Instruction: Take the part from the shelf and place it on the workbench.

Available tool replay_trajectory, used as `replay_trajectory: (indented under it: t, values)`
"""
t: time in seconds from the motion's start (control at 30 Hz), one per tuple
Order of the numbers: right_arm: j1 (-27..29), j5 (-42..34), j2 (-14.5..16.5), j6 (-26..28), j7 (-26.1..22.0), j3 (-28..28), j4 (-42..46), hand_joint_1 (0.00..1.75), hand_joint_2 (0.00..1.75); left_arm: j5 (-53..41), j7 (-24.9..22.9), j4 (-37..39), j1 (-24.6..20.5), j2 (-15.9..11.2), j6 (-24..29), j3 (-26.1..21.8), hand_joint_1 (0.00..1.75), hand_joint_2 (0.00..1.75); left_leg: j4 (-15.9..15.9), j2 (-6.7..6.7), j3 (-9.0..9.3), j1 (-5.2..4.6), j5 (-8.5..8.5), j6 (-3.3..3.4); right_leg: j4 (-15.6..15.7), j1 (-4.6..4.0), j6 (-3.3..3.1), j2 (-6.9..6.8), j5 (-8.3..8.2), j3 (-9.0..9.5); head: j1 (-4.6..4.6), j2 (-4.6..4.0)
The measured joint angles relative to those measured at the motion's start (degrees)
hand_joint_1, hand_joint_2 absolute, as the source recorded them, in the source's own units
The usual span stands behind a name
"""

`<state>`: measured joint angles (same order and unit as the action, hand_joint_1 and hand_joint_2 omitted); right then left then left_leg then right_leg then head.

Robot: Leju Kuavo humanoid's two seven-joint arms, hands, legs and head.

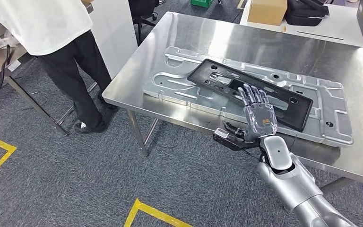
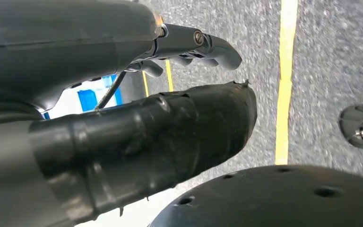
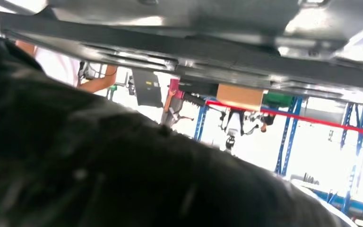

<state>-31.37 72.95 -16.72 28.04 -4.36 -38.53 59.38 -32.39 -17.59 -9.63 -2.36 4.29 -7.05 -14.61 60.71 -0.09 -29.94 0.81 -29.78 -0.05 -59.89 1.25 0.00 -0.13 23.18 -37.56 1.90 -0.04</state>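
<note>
From the head view: one black part (image 1: 250, 92) lies on one silver plate (image 1: 264, 97) on the worktop (image 1: 179, 38); right hand (image 1: 259, 113) flat over it, fingers (image 1: 251, 97) released. Left wrist view: left hand (image 2: 137, 118), fingers (image 2: 212, 47) open, holding nothing.

One black part (image 1: 250, 90), one metal panel (image 1: 331, 106), one workbench (image 1: 179, 42), one cardboard box (image 1: 266, 10).

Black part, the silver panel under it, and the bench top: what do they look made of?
Black part: likely moulded plastic, matte, no glare. Silver panel: looks like stamped sheet metal, satin grey with pressed ribs and holes. Workbench top: probably stainless steel, brushed, with soft reflections. The right hand rests over the black part.
</note>
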Motion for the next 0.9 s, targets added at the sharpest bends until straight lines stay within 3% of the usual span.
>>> replay_trajectory:
  t: [0.03, 0.1, 0.13, 0.17, 0.2, 0.27, 0.3, 0.33, 0.37, 0.43, 0.5, 0.57, 0.63, 0.67, 0.73, 0.8, 0.83, 0.87, 0.9]
  values:
    - [0.09, 0.03, -0.14, -0.07, 0.13, -0.01, 0.58, 0.00, 0.00, -0.05, 0.01, -0.01, -0.01, -0.03, 0.15, -0.05, 0.00, 0.00, -1.79, -0.12, 0.93, -0.18, -0.22, 0.24, -0.03, 0.01, 0.41, 0.01, -0.38, -0.15, -0.01, 0.00]
    - [0.36, 0.05, -0.37, -0.18, 0.22, -0.05, 1.40, 0.00, 0.87, -0.08, 0.02, 0.00, 0.01, -0.05, 0.27, -0.12, 0.00, 0.00, -2.43, -0.19, 0.59, -0.45, 0.36, 1.01, 0.42, 0.05, 1.26, 0.04, -1.34, -0.25, -0.02, 0.00]
    - [0.56, 0.05, -0.48, -0.20, 0.22, -0.08, 1.67, 0.00, 1.31, -0.08, 0.03, 0.01, 0.00, -0.05, 0.28, -0.14, 0.00, 0.00, -2.77, -0.04, 0.39, -0.41, 0.89, 1.52, 0.40, 0.12, 1.60, 0.08, -1.21, -0.44, -0.04, 0.00]
    - [0.79, 0.05, -0.64, -0.24, 0.22, -0.09, 1.86, 0.00, 1.75, -0.10, 0.03, 0.01, -0.03, -0.05, 0.32, -0.15, 0.00, 0.00, -3.04, 0.11, -0.01, -0.34, 1.59, 2.15, -0.27, 0.15, 1.84, 0.11, -0.03, -0.82, -0.03, 0.00]
    - [1.01, 0.04, -0.83, -0.29, 0.24, -0.09, 2.02, 0.00, 1.75, -0.13, 0.05, 0.02, -0.03, -0.08, 0.40, -0.17, 0.00, 0.00, -3.32, 0.26, -0.55, -0.25, 2.36, 2.68, -1.96, 0.19, 2.01, 0.13, 2.20, -1.44, -0.03, 0.00]
    - [1.39, -0.05, -1.10, -0.56, 0.30, -0.09, 2.40, 0.00, 1.75, -0.25, 0.19, 0.02, -0.04, -0.16, 0.79, -0.19, 0.00, 0.00, -3.36, 0.44, -2.17, -0.37, 3.72, 3.30, -8.40, 0.14, 2.17, 0.13, 8.19, -3.16, -0.01, 0.00]
    - [1.70, -0.14, -1.15, -0.76, 0.37, -0.09, 2.68, 0.00, 1.75, -0.34, 0.31, 0.02, -0.01, -0.19, 1.03, -0.20, 0.00, 0.00, -3.28, 0.48, -3.12, -0.50, 4.37, 3.36, -11.91, 0.11, 2.25, 0.13, 10.05, -3.76, -0.02, 0.00]
    - [2.18, -0.24, -1.18, -1.00, 0.47, -0.09, 2.99, 0.00, 1.75, -0.43, 0.44, 0.02, 0.00, -0.20, 1.27, -0.20, 0.00, 0.00, -3.16, 0.51, -4.05, -0.62, 4.98, 3.37, -14.36, 0.05, 2.26, 0.13, 10.55, -3.76, -0.02, 0.00]
    - [2.88, -0.41, -1.20, -1.22, 0.64, -0.09, 3.35, 0.00, 1.75, -0.51, 0.57, 0.02, 0.00, -0.20, 1.45, -0.21, 0.00, 0.00, -2.98, 0.52, -4.94, -0.72, 5.53, 3.34, -15.10, 0.01, 2.19, 0.13, 9.80, -2.90, -0.02, 0.00]
    - [4.68, -0.90, -1.22, -1.63, 1.26, -0.06, 4.29, 0.00, 1.75, -0.60, 0.78, 0.02, 0.01, -0.20, 1.89, -0.23, 0.00, 0.00, -2.49, 0.49, -6.41, -0.83, 6.37, 3.16, -10.43, -0.19, 1.73, 0.12, 6.86, 1.85, -0.02, 0.00]
    - [6.50, -1.17, -1.21, -1.95, 2.02, 0.07, 5.38, 0.00, 1.75, -0.61, 0.98, 0.02, 0.03, -0.19, 2.38, -0.29, 0.00, 0.00, -2.02, 0.45, -7.34, -0.97, 7.08, 2.71, -2.42, -0.63, 0.98, 0.01, 6.72, 7.54, -0.05, 0.00]
    - [7.98, -1.15, -1.20, -2.13, 2.52, 0.23, 6.18, 0.00, 1.75, -0.61, 1.10, 0.02, 0.06, -0.19, 2.63, -0.41, 0.00, 0.00, -2.02, 0.50, -7.64, -0.97, 7.95, 2.00, 1.66, -1.07, 0.31, -0.02, 7.67, 9.70, -0.07, 0.00]
    - [9.01, -1.14, -1.19, -2.22, 2.67, 0.30, 6.61, 0.00, 1.75, -0.61, 1.12, 0.02, 0.14, -0.24, 2.77, -0.54, 0.00, 0.00, -2.19, 0.52, -7.81, -0.89, 8.51, 1.26, 2.20, -1.01, -0.37, -0.07, 6.73, 9.07, -0.04, 0.00]
    - [9.31, -1.15, -1.18, -2.27, 2.67, 0.31, 6.77, 0.00, 1.75, -0.61, 1.13, 0.02, 0.12, -0.29, 2.85, -0.59, 0.00, 0.00, -1.62, 0.46, -8.16, -0.85, 7.58, 0.90, 2.36, -0.85, -0.83, -0.13, 6.08, 8.55, -0.05, 0.00]
    - [9.65, -1.16, -1.15, -2.31, 2.67, 0.32, 7.08, 0.00, 1.75, -0.61, 1.13, 0.02, 0.07, -0.39, 2.95, -0.62, 0.00, 0.00, 2.59, 0.33, -9.53, -0.61, 2.49, 0.24, 2.65, -0.51, -1.59, -0.25, 4.64, 7.18, -0.09, 0.00]
    - [9.98, -1.20, -1.14, -2.33, 2.67, 0.34, 7.28, 0.00, 1.75, -0.62, 1.13, 0.02, 0.08, -0.41, 2.99, -0.63, 0.00, 0.00, 9.79, 0.30, -11.11, -0.34, -2.80, -0.34, 2.58, -0.51, -1.81, -0.25, 3.29, 5.54, -0.11, 0.00]
    - [10.28, -1.27, -1.14, -2.35, 2.67, 0.37, 7.33, 0.00, 1.75, -0.65, 1.14, 0.02, 0.09, -0.42, 3.05, -0.63, 0.00, 0.00, 12.71, 0.31, -11.31, -0.19, -3.50, -0.56, 2.49, -0.52, -1.71, -0.27, 2.62, 4.70, -0.11, 0.00]
    - [10.69, -1.47, -1.14, -2.43, 2.66, 0.44, 7.37, 0.00, 1.75, -0.68, 1.15, 0.02, 0.08, -0.43, 3.17, -0.63, 0.00, 0.00, 14.22, 0.31, -10.82, -0.06, -2.85, -0.73, 2.35, -0.51, -1.57, -0.31, 1.98, 3.83, -0.11, 0.00]
    - [11.21, -1.82, -1.12, -2.58, 2.58, 0.59, 7.45, 0.00, 1.75, -0.75, 1.17, 0.02, 0.06, -0.45, 3.31, -0.65, 0.00, 0.00, 13.76, 0.31, -9.34, 0.08, -1.26, -0.83, 2.13, -0.49, -1.37, -0.35, 1.37, 2.93, -0.11, 0.00]
